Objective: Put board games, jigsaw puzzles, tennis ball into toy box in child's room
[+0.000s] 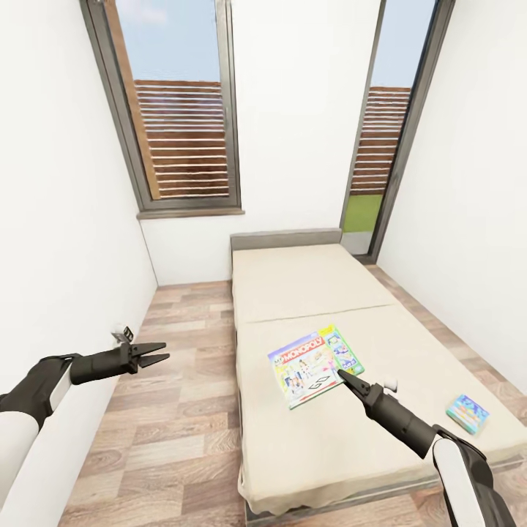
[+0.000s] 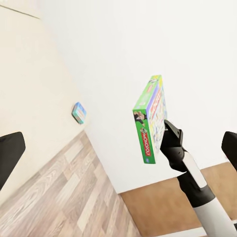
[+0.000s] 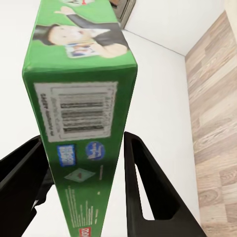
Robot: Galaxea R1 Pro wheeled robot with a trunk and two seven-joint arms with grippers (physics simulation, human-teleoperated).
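My right gripper (image 1: 344,377) is shut on the edge of the green Monopoly board game (image 1: 315,364), which hangs clear of the mattress (image 1: 307,293). The right wrist view has the box's barcode side (image 3: 79,113) clamped between the two black fingers (image 3: 143,182). In the left wrist view the Monopoly box (image 2: 150,121) is lifted against the white wall. A second, small blue board game (image 1: 468,413) lies on the bed near its right edge, the same blue game (image 2: 78,112) showing in the left wrist view. My left gripper (image 1: 157,356) is open over the floor, left of the bed.
The beige bed fills the middle of a narrow room with white walls on both sides. Two tall windows (image 1: 183,110) stand behind the headboard (image 1: 285,238). A strip of wooden floor (image 1: 176,424) runs between the left wall and the bed.
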